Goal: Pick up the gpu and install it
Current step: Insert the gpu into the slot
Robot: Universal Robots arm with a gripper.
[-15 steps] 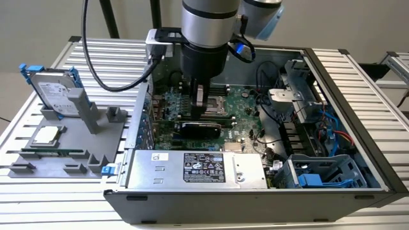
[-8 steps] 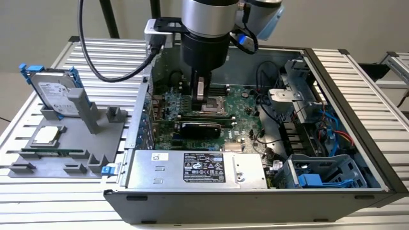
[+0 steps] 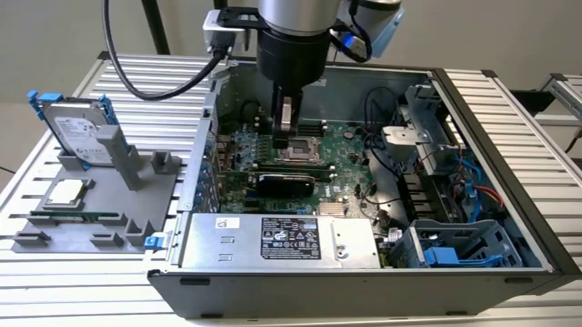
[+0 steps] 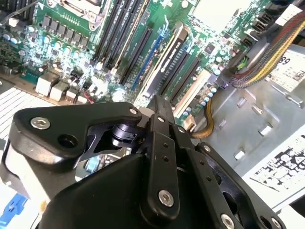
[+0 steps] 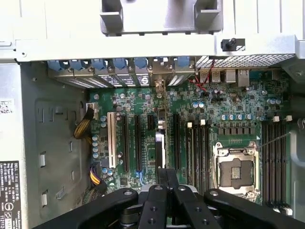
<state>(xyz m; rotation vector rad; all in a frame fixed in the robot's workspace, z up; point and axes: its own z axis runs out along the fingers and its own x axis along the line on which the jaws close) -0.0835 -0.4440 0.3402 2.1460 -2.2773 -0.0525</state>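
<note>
A ribbed aluminium table (image 3: 509, 102) carries an open grey computer case (image 3: 364, 300) in the exterior view, with a grey parts holder (image 3: 100, 204) on the left of the frame. The arm reaches down from the top centre into the case, and the gripper (image 3: 287, 117) hangs above the green motherboard (image 3: 350, 153), just over the square processor socket (image 3: 299, 148).

The gpu (image 3: 285, 184) already stands in a slot lower in the frame than the gripper, its black shroud up, clearly apart from the fingers. In the first wrist view the gpu (image 5: 159, 143) shows edge-on as a thin strip between the long black slots, directly above the gripper (image 5: 166, 172) at the bottom centre. In the second wrist view the card (image 4: 164, 64) runs diagonally beyond the black linkage.

The fingers (image 3: 286, 109) are drawn together and hold nothing.

Room is tight: the case's rear wall with blue slot clips (image 5: 119, 64) lies across the upper frame of the first wrist view, a silver power supply (image 3: 277, 242) bounds the lower side in the exterior view, and a blue-grey drive cage (image 3: 459, 248) fills the lower right. A silver hard drive (image 3: 82, 136) with blue rails stands upright on the holder, a processor chip (image 3: 71, 193) lying flat below it.
</note>
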